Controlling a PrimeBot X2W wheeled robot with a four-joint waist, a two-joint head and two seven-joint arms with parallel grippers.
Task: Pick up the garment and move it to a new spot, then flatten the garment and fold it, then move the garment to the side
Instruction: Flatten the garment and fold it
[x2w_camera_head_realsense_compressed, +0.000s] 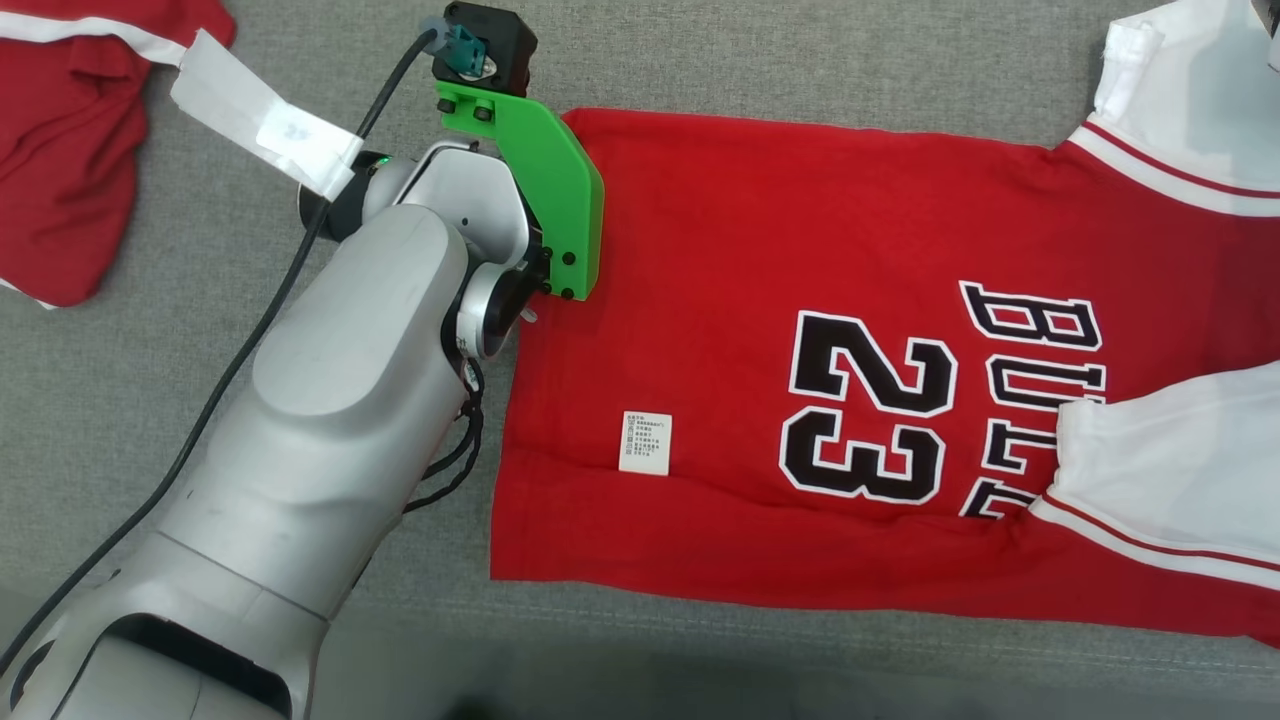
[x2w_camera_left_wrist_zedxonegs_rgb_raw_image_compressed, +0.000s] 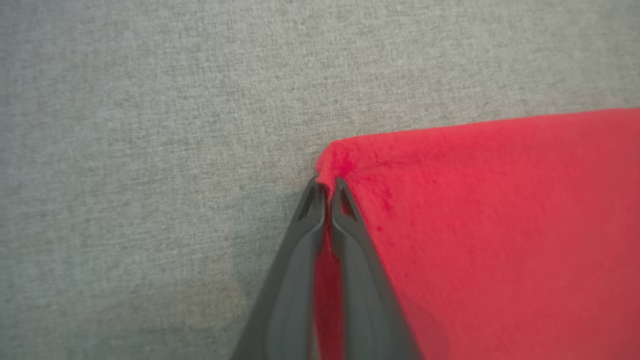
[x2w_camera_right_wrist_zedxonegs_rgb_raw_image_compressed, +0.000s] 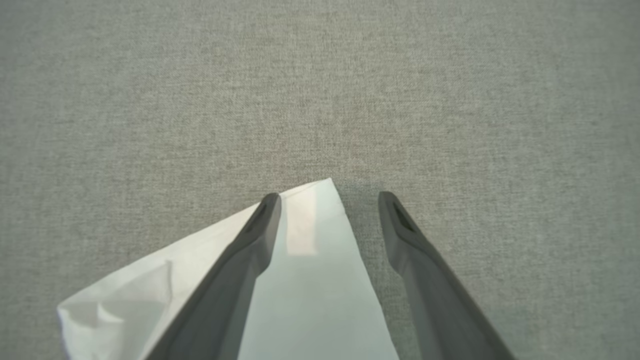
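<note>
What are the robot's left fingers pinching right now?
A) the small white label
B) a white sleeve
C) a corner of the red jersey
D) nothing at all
C: the left wrist view shows the left fingers shut on a corner of the red jersey.

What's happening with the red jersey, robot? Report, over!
Left gripper: jaws shut on red jersey corner. Right gripper: jaws open at white sleeve tip. Another red garment lies apart, far left.
</note>
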